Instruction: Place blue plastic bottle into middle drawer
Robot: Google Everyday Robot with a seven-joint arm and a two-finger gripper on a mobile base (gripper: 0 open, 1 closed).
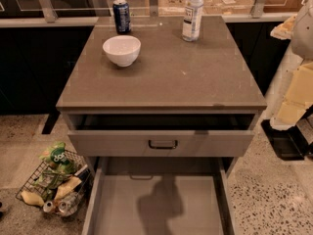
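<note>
While the blue plastic bottle [192,13] stands upright on the grey cabinet top [171,77], near its far corner at 1 o'clock, the middle drawer [195,209] lies pulled out at 6 o'clock, low in the view and well apart from it. The bottle's white cap is on and its label faces the camera. A dark blue drink can [122,16] stands at 11 o'clock on the same top, and a white bowl [122,49] sits mouth up just in front of the can; the bottle touches neither. The drawer's flat grey floor carries a dark shadow near its middle, between thin side walls. Above it, the upper drawer [98,142] is drawn out a shorter way, its grey front bearing a black bar handle [163,144]. The robot's pale arm [303,31] hangs at the frame's edge at 3 o'clock, partly cut off, and the gripper [283,140] seems to be the dark shape at its lower end, at 4 o'clock, beside the cabinet and high over the speckled floor [264,199]; whether it is spread wide or pinched narrow I cannot tell. At 8 o'clock a wire basket [30,182] rests on that floor beside the open drawer, holding snack packets [58,163].
</note>
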